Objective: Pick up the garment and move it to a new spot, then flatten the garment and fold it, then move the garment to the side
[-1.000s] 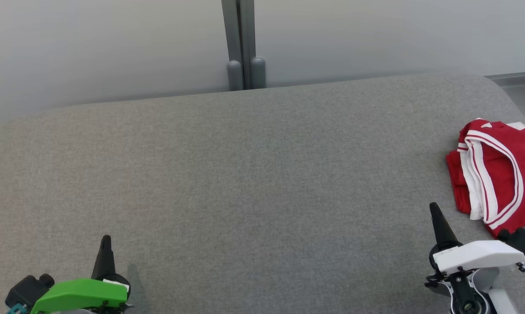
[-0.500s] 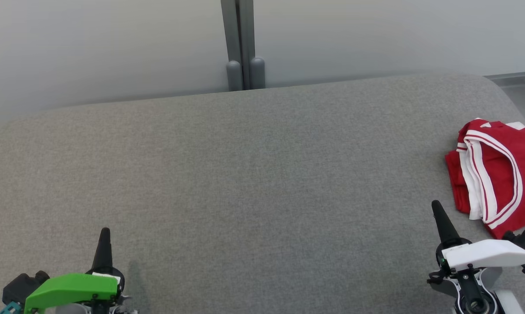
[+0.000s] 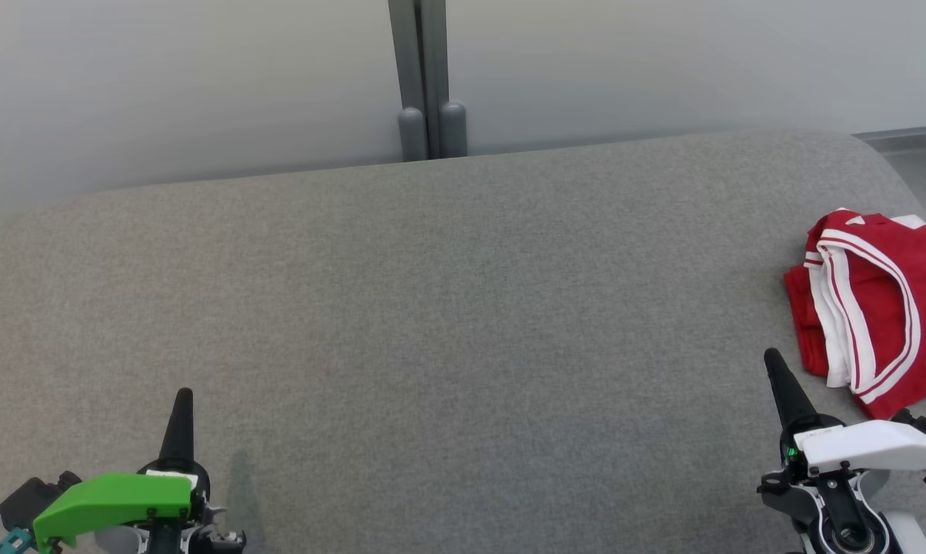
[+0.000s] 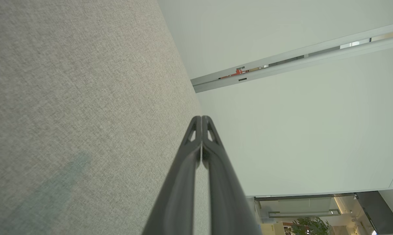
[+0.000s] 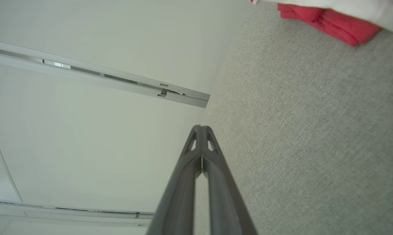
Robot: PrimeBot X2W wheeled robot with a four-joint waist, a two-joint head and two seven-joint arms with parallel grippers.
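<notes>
Grey woven fabric: it covers the desk (image 3: pixel 463 323), which runs from one side of the head view to the other, with its far edge along a pale wall (image 3: pixel 201 77).
Red garment: the garment (image 3: pixel 874 308), red with white striped trim, lies folded in a compact bundle at the far right of the desk. The right border of the head view cuts it off, and nothing grips it.
Garment from the right wrist: a folded red edge with white cloth above it sits in the top right corner of that view, resting on the grey fabric.
Left claw: the left claw (image 3: pixel 181 396) is at the lower left of the head view under a green cover (image 3: pixel 113 500). It is clenched on nothing and lies well apart from the garment, across the width of the desk.
Left wrist view: the two dark fingers (image 4: pixel 181 189) lie pressed together with their tips meeting, grey fabric to their left and pale wall to their right.
Right claw: the right claw (image 3: pixel 773 358) is at the lower right of the head view under a white cover (image 3: pixel 871 450). Its fingers are pressed together and it is clenched and empty.
Right claw and garment: the tip is near the garment's near left corner but apart from it, with bare fabric between.
Contact with desk: neither claw touches the fabric.
Post: a grey double post (image 3: pixel 424 77) stands upright against the wall, behind the middle of the desk's far edge.
</notes>
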